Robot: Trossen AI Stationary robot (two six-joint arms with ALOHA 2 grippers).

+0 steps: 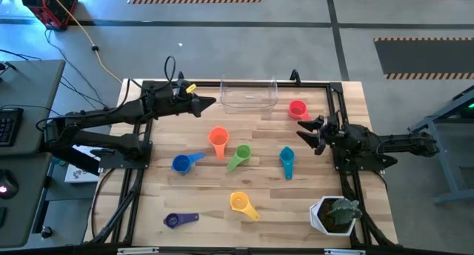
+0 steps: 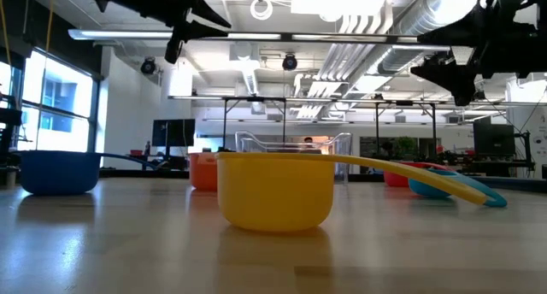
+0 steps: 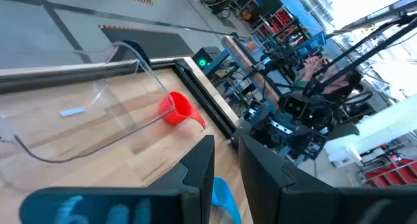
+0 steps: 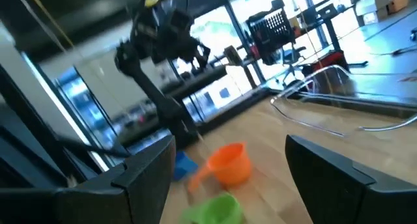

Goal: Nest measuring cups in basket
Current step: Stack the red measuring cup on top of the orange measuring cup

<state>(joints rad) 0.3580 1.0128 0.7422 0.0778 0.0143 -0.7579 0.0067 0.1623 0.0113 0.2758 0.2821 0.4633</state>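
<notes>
Seven cups rest on the table on their bases: red [image 1: 298, 109] beside the basket's right end, orange [image 1: 218, 140], green [image 1: 239, 157], blue [image 1: 185, 161], teal [image 1: 286, 160], yellow [image 1: 243, 204] and purple [image 1: 180, 220]. The clear basket [image 1: 249, 94] stands at the far edge with no cup in it. My left gripper [image 1: 209, 102] hovers slightly open above the table, just left of the basket. My right gripper [image 1: 307, 130] hangs open, raised, just near of the red cup. The left wrist view shows the red cup [image 3: 177, 109] and the basket wall [image 3: 133, 61].
A white plant pot [image 1: 333, 214] stands at the near right corner. A black frame [image 1: 335, 99] runs along the table's left, far and right edges. Bare wood lies between the cups and the near edge. In the low view the yellow cup [image 2: 275, 190] fills the foreground.
</notes>
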